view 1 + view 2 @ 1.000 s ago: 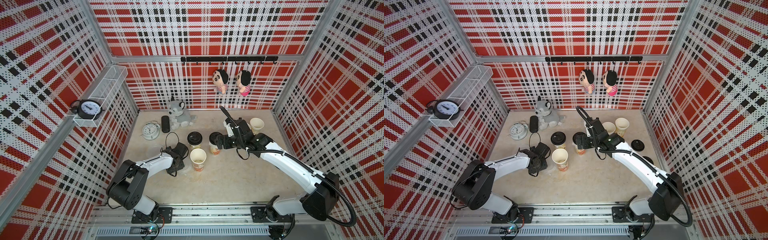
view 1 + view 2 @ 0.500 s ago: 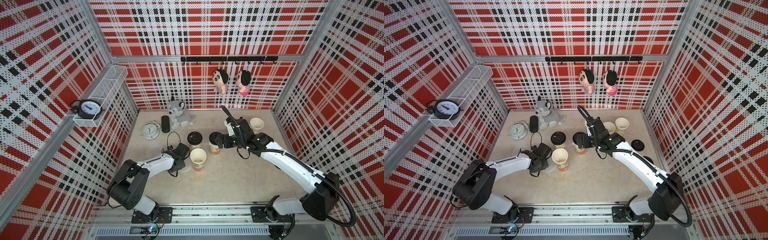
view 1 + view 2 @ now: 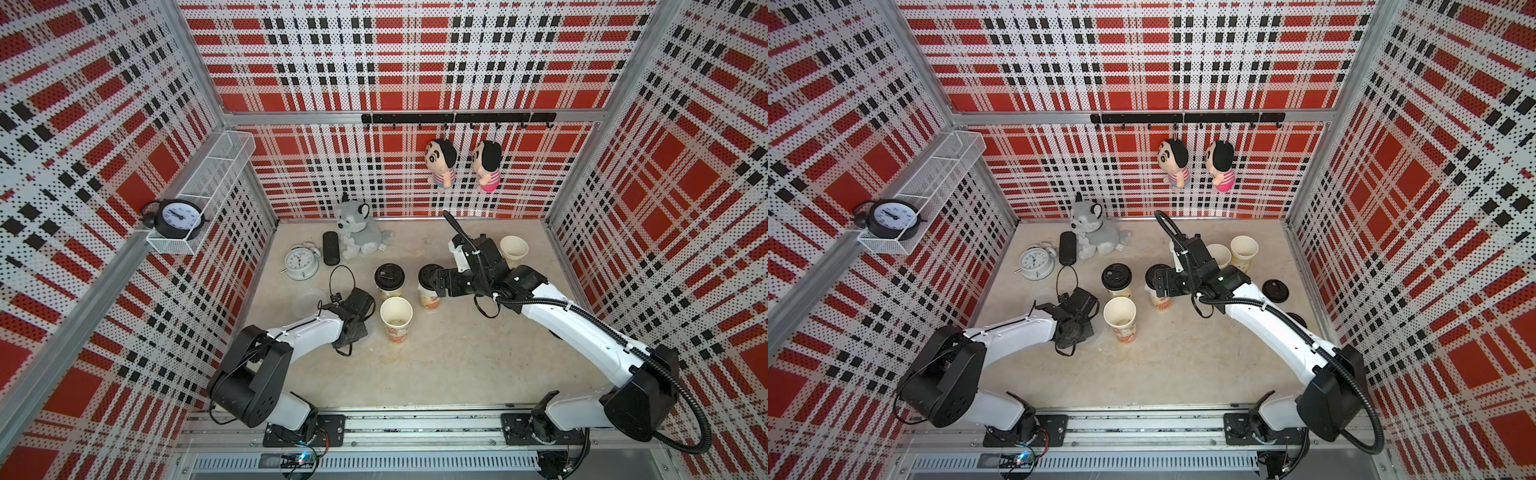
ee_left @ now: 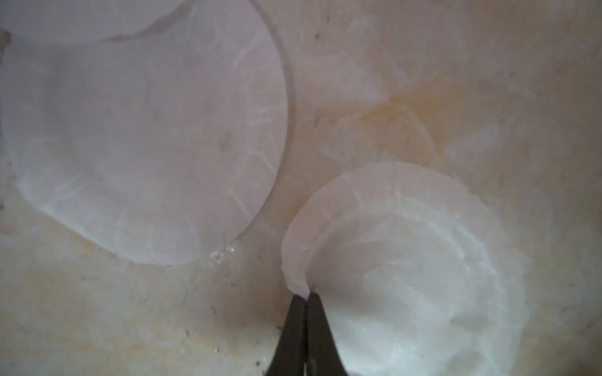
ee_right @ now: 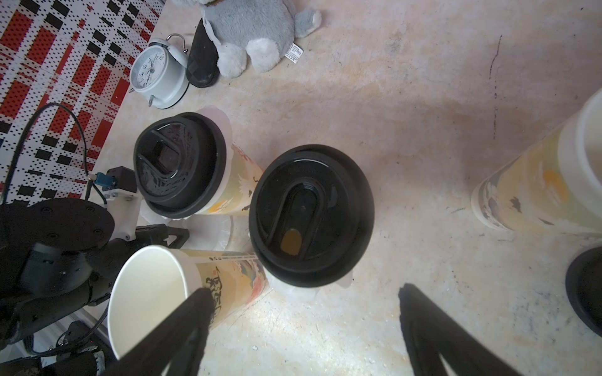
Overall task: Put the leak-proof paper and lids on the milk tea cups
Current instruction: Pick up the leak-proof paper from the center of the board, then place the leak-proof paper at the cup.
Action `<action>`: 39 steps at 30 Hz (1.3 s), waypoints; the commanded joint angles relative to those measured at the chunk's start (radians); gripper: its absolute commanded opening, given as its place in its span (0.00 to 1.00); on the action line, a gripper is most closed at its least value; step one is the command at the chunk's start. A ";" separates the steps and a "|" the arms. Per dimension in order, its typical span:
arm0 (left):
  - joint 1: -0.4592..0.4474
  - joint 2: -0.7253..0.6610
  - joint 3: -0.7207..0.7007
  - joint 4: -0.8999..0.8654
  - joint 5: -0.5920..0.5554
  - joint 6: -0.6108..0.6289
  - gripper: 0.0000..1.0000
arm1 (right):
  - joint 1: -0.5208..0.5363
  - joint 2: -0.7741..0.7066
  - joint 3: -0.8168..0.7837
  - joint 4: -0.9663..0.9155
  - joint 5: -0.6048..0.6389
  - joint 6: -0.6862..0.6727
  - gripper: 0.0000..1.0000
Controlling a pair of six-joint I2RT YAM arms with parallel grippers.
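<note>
Translucent whitish round film sheets (image 4: pixel 146 140) with faintly crinkled rims lie on the beige mottled tabletop (image 4: pixel 97 309) beside the left arm. One lies spread flat, a second sheet (image 4: pixel 81 16) overlaps its edge, and a rumpled sheet (image 4: pixel 423 276), perhaps several layers, lies just beside them. The left gripper (image 4: pixel 307 297) has its thin black jaws pinched together on the lifted rim of the rumpled sheet. In a top view the flat sheet (image 3: pixel 309 301) shows as a faint pale disc just beside that arm's wrist.

Five tall tapered white paper cups (image 3: pixel 1121 309) with orange and yellow prints stand upright on the table. An open cup (image 3: pixel 396 318) stands just beside the left wrist. Behind it stand two capped ones: a first capped cup (image 5: pixel 237 182) under a black round plastic lid (image 5: pixel 179 162), and a second capped cup (image 3: pixel 430 299) under a second black lid (image 5: pixel 311 215). A fringe of film pokes out beneath each lid. The right gripper (image 5: pixel 303 296) hangs near the second black lid with its jaws spread wide, holding nothing, both tips clear of the lid. Two more open cups (image 3: pixel 1244 249) stand at the back, beside the right arm. A loose black lid (image 3: pixel 1275 290) lies flat on the table near them.
</note>
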 commanded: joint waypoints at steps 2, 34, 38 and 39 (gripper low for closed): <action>0.020 -0.066 0.108 -0.140 -0.008 0.033 0.00 | -0.008 -0.007 0.050 -0.024 0.010 0.001 0.92; -0.279 -0.212 0.503 -0.318 0.083 0.259 0.00 | -0.068 0.028 0.205 -0.146 0.078 0.061 0.92; -0.307 -0.214 0.461 -0.288 0.093 0.240 0.00 | -0.069 0.018 0.191 -0.145 0.078 0.061 0.92; -0.311 -0.214 0.456 -0.283 0.093 0.238 0.00 | -0.069 0.016 0.188 -0.145 0.078 0.061 0.92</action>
